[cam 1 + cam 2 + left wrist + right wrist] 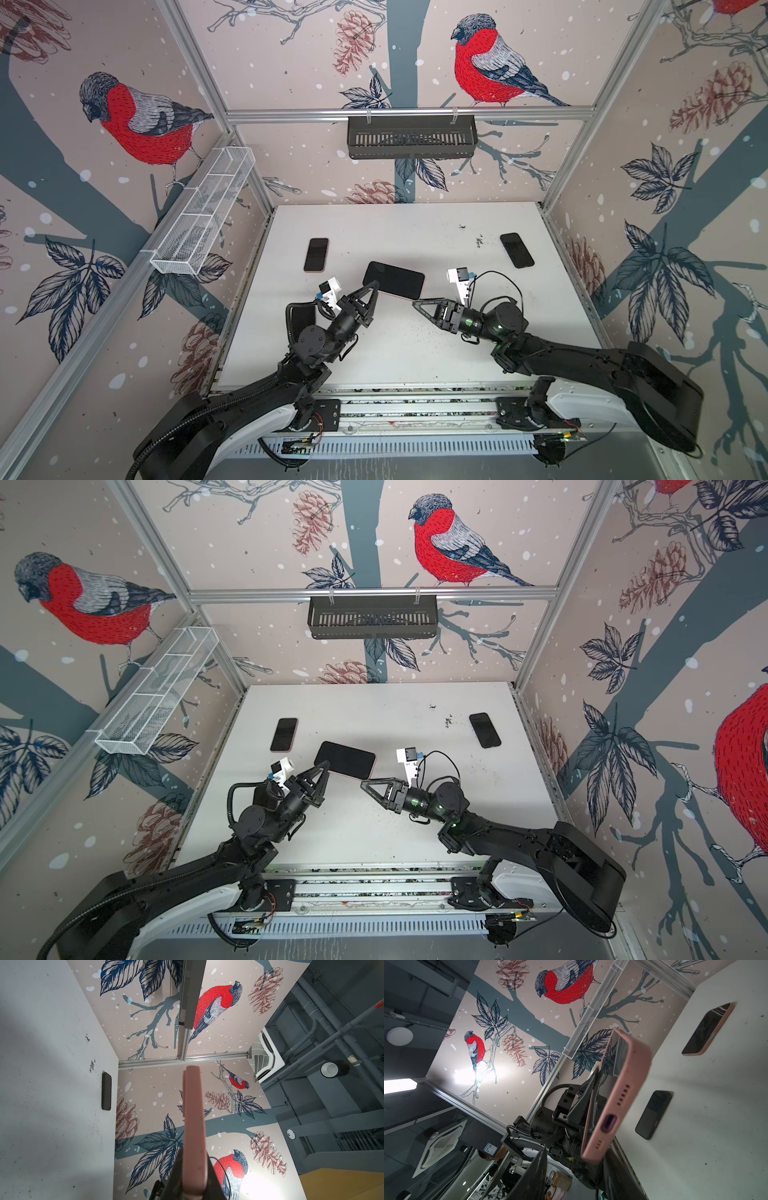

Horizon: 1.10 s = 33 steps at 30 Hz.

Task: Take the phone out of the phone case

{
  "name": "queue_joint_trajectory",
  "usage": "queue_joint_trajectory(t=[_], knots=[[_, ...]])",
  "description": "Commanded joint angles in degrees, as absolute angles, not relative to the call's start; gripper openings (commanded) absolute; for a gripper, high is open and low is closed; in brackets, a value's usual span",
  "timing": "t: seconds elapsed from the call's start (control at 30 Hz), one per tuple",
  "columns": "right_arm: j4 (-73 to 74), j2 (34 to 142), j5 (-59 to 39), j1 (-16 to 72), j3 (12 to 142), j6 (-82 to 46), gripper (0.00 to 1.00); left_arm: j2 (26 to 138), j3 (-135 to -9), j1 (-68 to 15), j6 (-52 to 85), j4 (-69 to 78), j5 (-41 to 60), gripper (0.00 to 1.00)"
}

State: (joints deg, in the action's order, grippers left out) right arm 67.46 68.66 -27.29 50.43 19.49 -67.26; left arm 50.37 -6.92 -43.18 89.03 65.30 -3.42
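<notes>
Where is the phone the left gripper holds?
Mid-table in both top views: the phone hangs above the table in the left gripper, with the right gripper at its near-right corner.

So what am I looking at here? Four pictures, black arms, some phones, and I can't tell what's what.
Those are two robot arms, each ending in a gripper, a two-fingered claw. The two wide pictures come from one paired camera overhead, so they look nearly alike. The two tilted ones come from cameras on the arms' wrists, which is why the room looks sideways in them.

In both top views the white table carries a left phone and a right phone, both lying flat. The left gripper is shut on a third phone in a pink case and holds it up off the table. The right gripper is at that phone's free end with its jaws apart, and it does not seem to be gripping. The job is to get that phone out of its case.
</notes>
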Motion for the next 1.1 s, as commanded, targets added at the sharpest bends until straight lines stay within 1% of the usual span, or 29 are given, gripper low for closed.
queue_joint_trajectory(t=[0.0,0.4,0.5,0.57,0.73,0.87,1.07], knots=[[70.72,69.03,-27.73,50.47,19.95,-67.41,0.45,50.15,-6.79,-43.24,88.95,72.59,-3.53,0.00],[70.39,69.74,-27.26,50.36,20.28,-67.41,0.36,49.40,-6.60,-43.24,88.53,72.18,-3.17,0.00],[70.35,70.11,-27.47,50.27,20.56,-67.59,0.30,49.20,-6.60,-43.24,88.34,71.91,-2.99,0.00],[70.39,70.31,-27.55,50.16,20.74,-67.76,0.28,48.96,-6.67,-43.23,88.22,71.67,-2.99,0.00],[70.58,70.66,-27.86,50.24,20.53,-67.55,0.14,47.95,-6.96,-43.22,88.11,69.73,-2.92,0.00],[71.20,70.75,-27.55,50.17,19.61,-67.46,0.09,47.39,-6.79,-43.26,88.26,68.71,-3.27,0.00],[71.37,70.84,-27.82,50.05,19.36,-66.78,0.07,47.25,-6.72,-43.33,88.48,68.67,-3.34,0.00]])
